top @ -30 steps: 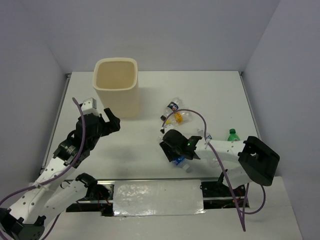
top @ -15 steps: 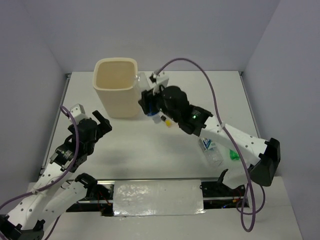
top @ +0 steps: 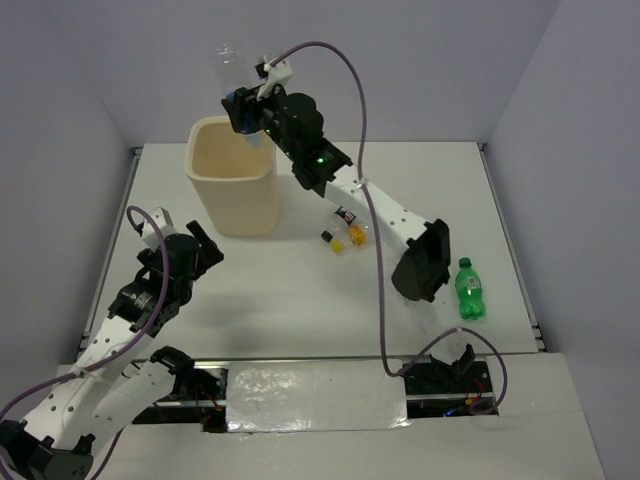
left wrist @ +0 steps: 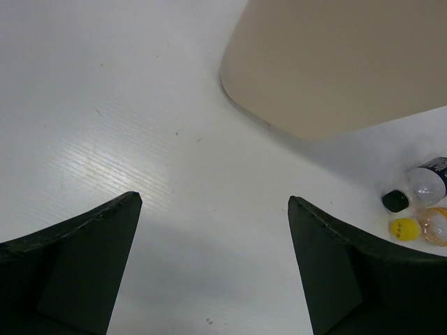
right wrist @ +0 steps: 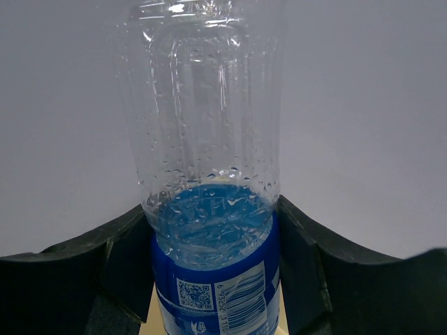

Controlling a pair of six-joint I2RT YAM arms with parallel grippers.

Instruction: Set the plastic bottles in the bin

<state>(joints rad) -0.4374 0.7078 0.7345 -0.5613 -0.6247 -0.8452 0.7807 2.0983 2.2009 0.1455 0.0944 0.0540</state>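
Note:
My right gripper is shut on a clear bottle with a blue label and holds it upright above the far rim of the cream bin. In the right wrist view the bottle fills the gap between both fingers. Small clear bottles with orange-yellow contents lie right of the bin. A green soda bottle lies at the right. My left gripper is open and empty, well above the table in front of the bin. In its wrist view it faces the bin's base and the small bottles.
The right arm stretches diagonally across the table, its black elbow hanging above the area left of the green bottle. Grey walls close in the table on three sides.
The right arm lifted the blue-label bottle from the near table, swung left and up, and now holds it above the bin. The left arm drew back a little.

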